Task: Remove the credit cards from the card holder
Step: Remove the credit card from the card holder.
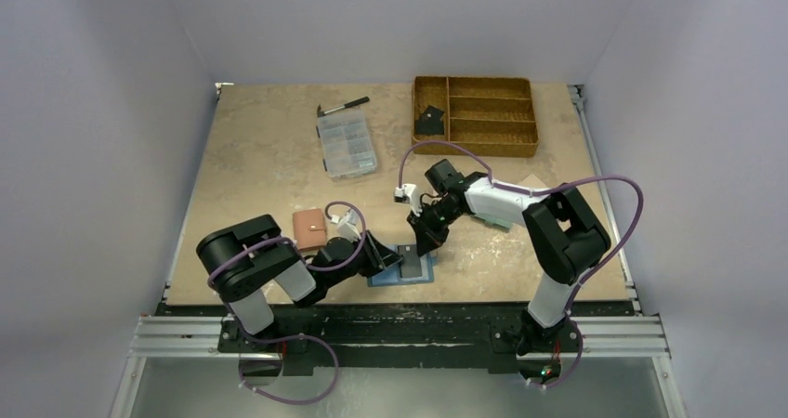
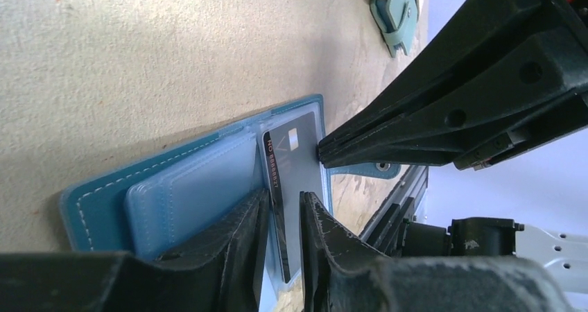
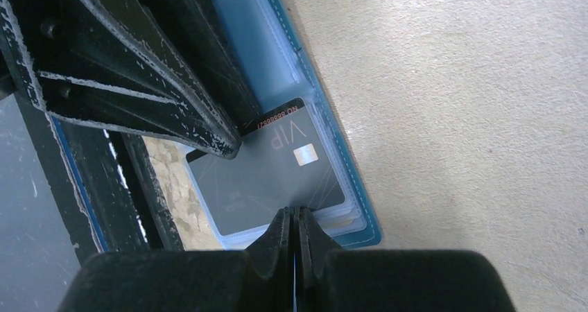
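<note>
Credit card (image 2: 295,163) reaches between left hand's (image 2: 284,197) fingers (image 2: 239,236).

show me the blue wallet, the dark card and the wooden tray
blue wallet (image 2: 194,184), left wrist view, on its pale inner pocket
dark card (image 3: 267,180), right wrist view, on its face
wooden tray (image 1: 479,149), top view, on its near wall
</note>
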Robot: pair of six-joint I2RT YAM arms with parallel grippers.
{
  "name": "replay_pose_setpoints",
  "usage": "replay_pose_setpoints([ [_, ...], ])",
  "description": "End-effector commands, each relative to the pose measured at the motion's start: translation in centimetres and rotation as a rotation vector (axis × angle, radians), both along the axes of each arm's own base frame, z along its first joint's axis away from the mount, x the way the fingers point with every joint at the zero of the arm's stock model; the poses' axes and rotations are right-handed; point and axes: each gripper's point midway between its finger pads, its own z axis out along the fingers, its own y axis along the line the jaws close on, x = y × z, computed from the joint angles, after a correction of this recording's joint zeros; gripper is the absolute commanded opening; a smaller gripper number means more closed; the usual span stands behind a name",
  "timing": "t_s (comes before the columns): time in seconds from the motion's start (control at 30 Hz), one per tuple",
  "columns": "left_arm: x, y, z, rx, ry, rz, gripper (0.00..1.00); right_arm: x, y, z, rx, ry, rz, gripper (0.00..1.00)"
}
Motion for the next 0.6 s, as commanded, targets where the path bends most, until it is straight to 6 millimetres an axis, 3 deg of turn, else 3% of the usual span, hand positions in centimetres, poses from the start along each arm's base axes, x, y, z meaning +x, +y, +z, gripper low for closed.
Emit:
replay_pose_setpoints([
  [0.0, -1.5, -0.3, -1.3, 0.002, 0.019, -0.079, 0.27, 0.1, 0.6, -0.5, 0.015, 0.029, -0.058, 0.00],
  [0.23, -1.8, -0.9, -1.3, -0.046, 0.033, -0.093, 0.25, -0.4, 1.3, -0.6, 0.035, 0.080, -0.100, 0.00],
  [0.33, -1.7, -0.8, -1.3, -0.048, 0.038, -0.088, 0.19, -0.6, 1.5, -0.5, 0.042, 0.103, -0.105, 0.00],
  [0.47, -1.7, -0.6, -1.6, -0.039, 0.041, -0.082, 0.00, -0.7, 1.7, -0.3, 0.052, 0.110, -0.110, 0.00],
  [0.57, -1.7, -0.5, -1.6, -0.032, 0.037, -0.084, 0.00, -0.4, 1.7, -0.2, 0.046, 0.099, -0.116, 0.00],
])
